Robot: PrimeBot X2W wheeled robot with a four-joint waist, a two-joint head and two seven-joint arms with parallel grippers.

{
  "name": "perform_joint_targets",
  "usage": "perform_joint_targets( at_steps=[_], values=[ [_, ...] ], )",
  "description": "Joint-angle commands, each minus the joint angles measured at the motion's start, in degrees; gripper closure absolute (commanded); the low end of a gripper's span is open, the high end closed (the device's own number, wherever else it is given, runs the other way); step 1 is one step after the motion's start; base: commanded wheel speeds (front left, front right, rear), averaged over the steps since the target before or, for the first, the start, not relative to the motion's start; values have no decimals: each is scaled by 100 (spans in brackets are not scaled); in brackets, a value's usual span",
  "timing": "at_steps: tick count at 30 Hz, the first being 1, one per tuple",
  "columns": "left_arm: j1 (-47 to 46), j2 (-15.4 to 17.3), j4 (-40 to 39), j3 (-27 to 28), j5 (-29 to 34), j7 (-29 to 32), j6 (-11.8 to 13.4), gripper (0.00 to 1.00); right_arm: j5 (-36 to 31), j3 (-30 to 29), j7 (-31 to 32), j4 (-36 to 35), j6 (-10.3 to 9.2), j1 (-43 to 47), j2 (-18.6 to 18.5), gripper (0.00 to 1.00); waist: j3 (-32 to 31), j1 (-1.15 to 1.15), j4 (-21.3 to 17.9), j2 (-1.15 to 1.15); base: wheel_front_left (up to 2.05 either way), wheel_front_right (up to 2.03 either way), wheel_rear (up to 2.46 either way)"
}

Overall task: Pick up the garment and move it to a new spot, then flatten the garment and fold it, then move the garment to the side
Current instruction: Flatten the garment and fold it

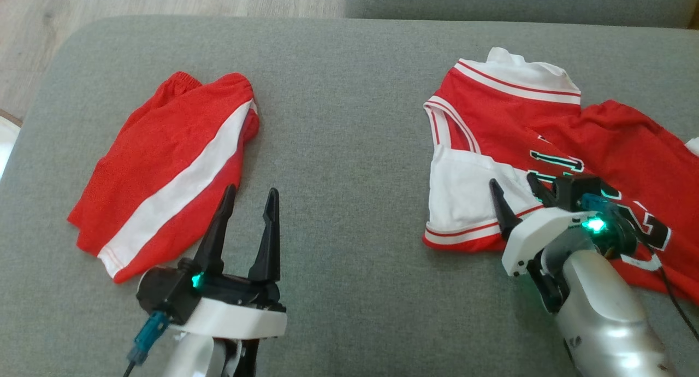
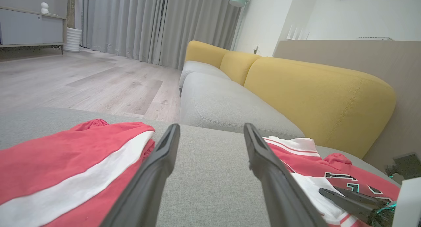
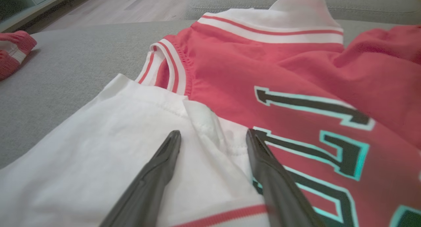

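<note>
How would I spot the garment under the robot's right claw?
On the wide grey cushion, look to the robot's right, beneath the open right gripper. There lies a crumpled red jersey with white trim. Its black, teal-edged lettering sets it apart from the red shorts on the left, which carry one white stripe.

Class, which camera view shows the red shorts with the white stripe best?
Head view: the shorts lie whole on the cushion. Left wrist view crops them at its edge; right wrist view catches a corner.

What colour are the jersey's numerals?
Black numerals with teal outlines, clearest in right wrist view.
</note>
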Motion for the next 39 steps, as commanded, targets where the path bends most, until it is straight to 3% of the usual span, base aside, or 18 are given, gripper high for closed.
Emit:
perform_joint_targets(
  at_steps=[1,2,3,4,13,23,26,29,30,31,35,39],
  values=[
    [-251,7,-147,161,75,-54,-38,0,72,182,-71,-60,-4,-245,-16,0,17,0,2,0,0,0,0],
    [-258,7,-148,159,76,-54,-39,0,94,210,-83,17,-4,-287,-14,43,28,0,3,0,0,0,0],
    [-266,7,-146,156,75,-54,-39,0,120,234,-97,88,-4,-328,-14,79,38,0,4,0,0,0,0],
    [-274,7,-143,149,73,-54,-40,0,127,263,-128,149,-4,-368,-25,100,47,0,11,0,0,0,0],
    [-250,7,-97,140,27,-54,-12,0,561,830,-815,-121,-4,-540,73,100,-88,0,15,0,0,0,0],
    [-114,7,-51,165,-5,-54,38,0,1225,2468,-703,-1518,-4,113,131,100,-581,0,-123,0,0,0,0],
    [-69,7,-41,170,0,-54,41,0,1335,2891,-542,-1765,-4,316,55,100,-674,0,-134,0,0,0,0],
    [33,7,-35,204,8,-54,48,0,1703,3797,-264,-2222,-4,697,-200,100,-844,0,-143,0,0,0,0],
    [61,7,-36,217,12,-54,49,0,1816,4041,-176,-2317,-4,764,-287,78,-878,0,-151,0,0,0,0],
    [88,7,-35,230,15,-54,49,0,1931,4256,-78,-2387,-4,817,-379,0,-911,0,-162,0,0,0,0],
    [172,7,-40,285,29,-54,58,0,2160,4797,47,-2579,-4,799,-749,0,-993,0,-225,0,0,0,0],
    [210,7,-101,327,51,-54,68,0,2278,4521,-93,-2595,-4,663,-926,0,-999,0,-331,0,0,0,0]
  ],
)
